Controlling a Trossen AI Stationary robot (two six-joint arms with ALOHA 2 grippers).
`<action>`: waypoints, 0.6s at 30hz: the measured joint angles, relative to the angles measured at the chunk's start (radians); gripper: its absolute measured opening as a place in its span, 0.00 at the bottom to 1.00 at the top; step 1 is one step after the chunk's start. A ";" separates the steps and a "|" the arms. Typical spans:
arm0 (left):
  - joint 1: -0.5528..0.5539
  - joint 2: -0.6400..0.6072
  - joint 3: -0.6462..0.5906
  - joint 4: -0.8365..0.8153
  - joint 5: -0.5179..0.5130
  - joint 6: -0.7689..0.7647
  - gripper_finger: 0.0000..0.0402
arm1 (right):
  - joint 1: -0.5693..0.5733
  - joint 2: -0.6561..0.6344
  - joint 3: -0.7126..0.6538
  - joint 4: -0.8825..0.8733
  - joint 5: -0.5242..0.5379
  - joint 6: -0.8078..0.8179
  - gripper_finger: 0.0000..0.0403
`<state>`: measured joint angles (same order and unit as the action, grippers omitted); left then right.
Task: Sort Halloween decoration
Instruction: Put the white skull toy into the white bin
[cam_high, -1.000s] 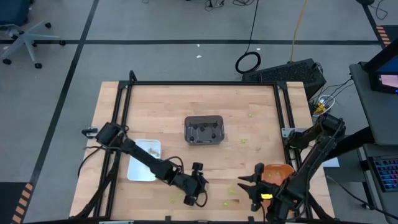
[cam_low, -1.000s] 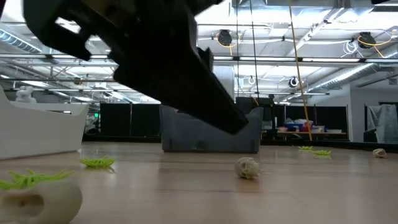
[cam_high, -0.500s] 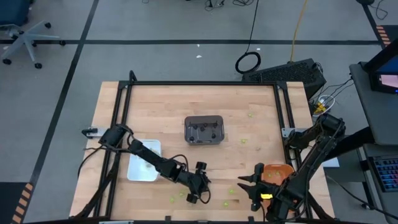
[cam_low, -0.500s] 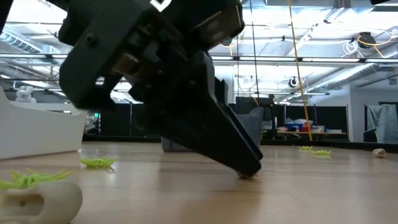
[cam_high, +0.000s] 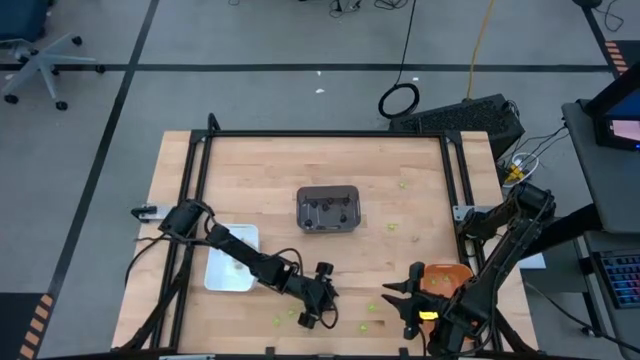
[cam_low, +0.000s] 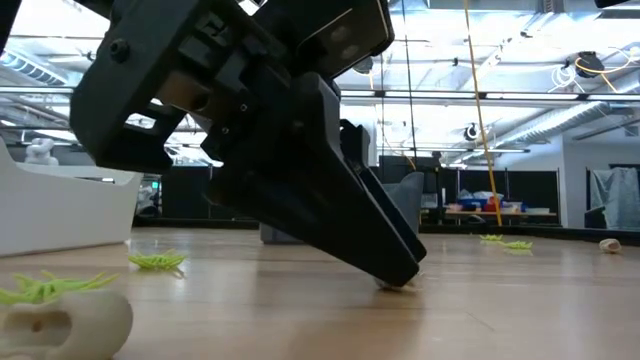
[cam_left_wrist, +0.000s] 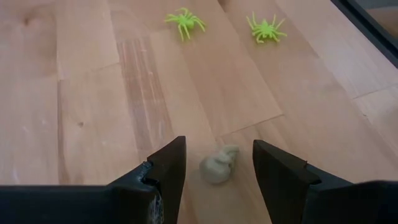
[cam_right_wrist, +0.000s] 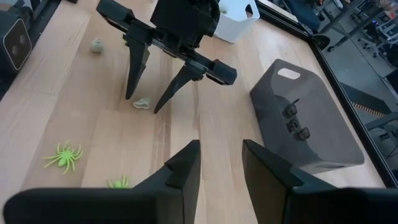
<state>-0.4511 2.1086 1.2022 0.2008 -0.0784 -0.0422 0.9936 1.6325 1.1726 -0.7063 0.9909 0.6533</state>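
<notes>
**Q:** While both arms are reaching over the wooden table (cam_high: 400, 230), which parts are sitting where, from largest downward?

**A:** Three trays are resting on the boards: the dark grey tray (cam_high: 328, 209) is lying at the centre, the white tray (cam_high: 225, 272) is lying toward the left edge, and the orange tray (cam_high: 447, 276) is showing at the near right, partly under the right arm. The left arm is stretching from the left side across the white tray toward the near middle of the table.

**Q:** What is the left gripper (cam_left_wrist: 216, 163) doing?

**A:** It is pointing down at the boards with its fingers (cam_right_wrist: 132, 70) about half open, one on each side of a pale tan trinket (cam_left_wrist: 219, 167). The trinket is lying on the wood between the tips; in the wrist view neither tip is touching it, so nothing is being held.

**Q:** And the right gripper (cam_right_wrist: 219, 163)?

**A:** It is waiting at the near right beside the orange tray, its fingers standing a narrow gap apart and holding nothing.

**Q:** Where are the other decorations lying?

**A:** Lime-green spiders (cam_left_wrist: 183, 21) are lying loose on the wood near the left gripper, dark trinkets (cam_right_wrist: 293, 121) are sitting inside the dark grey tray, and a second pale tan piece (cam_right_wrist: 96, 45) is lying farther off.
</notes>
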 joint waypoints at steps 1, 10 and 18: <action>0.000 0.000 0.000 0.000 0.000 0.005 0.46 | 0.000 0.000 0.000 0.000 0.000 0.000 0.26; 0.001 0.000 -0.044 0.047 0.000 0.034 0.46 | 0.000 0.000 0.000 0.000 -0.001 0.000 0.26; 0.006 0.011 -0.062 0.099 0.013 0.024 0.46 | 0.000 0.000 0.000 0.000 -0.001 0.000 0.26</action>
<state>-0.4454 2.1195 1.1401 0.3003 -0.0651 -0.0178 0.9936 1.6325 1.1725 -0.7066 0.9900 0.6533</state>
